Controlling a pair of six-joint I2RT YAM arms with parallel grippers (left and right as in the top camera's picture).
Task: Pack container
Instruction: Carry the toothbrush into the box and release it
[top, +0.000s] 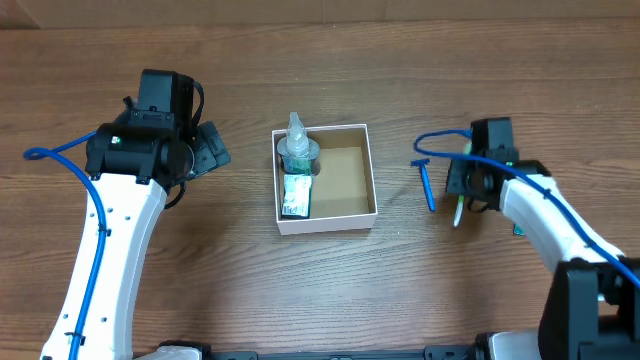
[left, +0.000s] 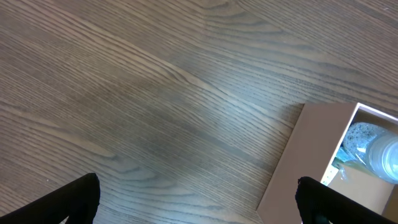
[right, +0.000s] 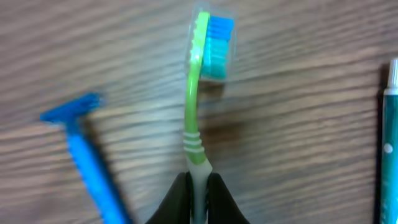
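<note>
The container (top: 345, 182) is a square white-walled box with a brown inside, in the middle of the table. A clear bottle (top: 297, 150) and a green-and-white packet (top: 296, 196) lie along its left side. My right gripper (right: 199, 190) is shut on the handle of a green toothbrush (right: 198, 81) with blue bristles, to the right of the container (top: 458, 210). My left gripper (left: 199, 205) is open and empty over bare wood left of the container (left: 311, 155); it also shows in the overhead view (top: 207, 150).
A blue razor (top: 427, 183) lies between the container and my right gripper, and shows left of the toothbrush in the right wrist view (right: 87, 162). A teal-and-white tube (right: 388, 143) lies on the wood right of the toothbrush.
</note>
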